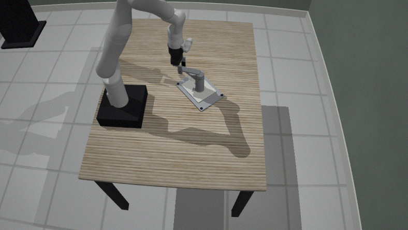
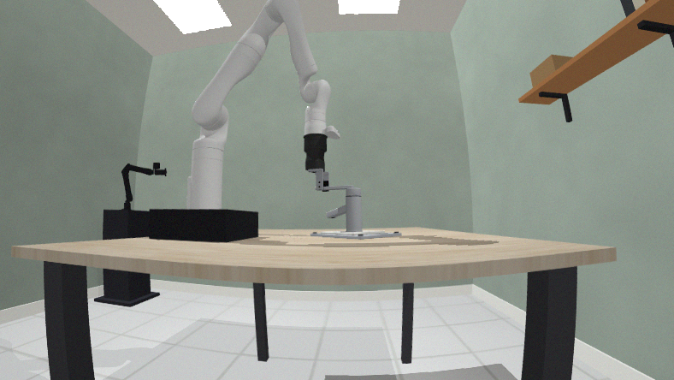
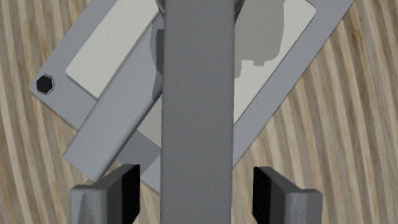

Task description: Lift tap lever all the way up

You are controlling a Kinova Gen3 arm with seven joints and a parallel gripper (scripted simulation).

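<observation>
Grey metal tap [image 2: 352, 210] upright on square grey base plate [image 1: 212, 102], mid-table. Flat grey lever [image 2: 338, 187] sticks out horizontally from top; short spout [image 2: 334, 212] angles down below it.

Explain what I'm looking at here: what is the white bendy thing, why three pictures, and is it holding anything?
The white thing is a robot arm bolted to a black block on a wooden table. One picture looks down from above, one from the side, and one from a camera at the arm's wrist. Its tip is a two-fingered gripper. On the table stands a tap on a metal plate. The gripper's fingers stand open on either side of the tap's lever, holding nothing.
</observation>
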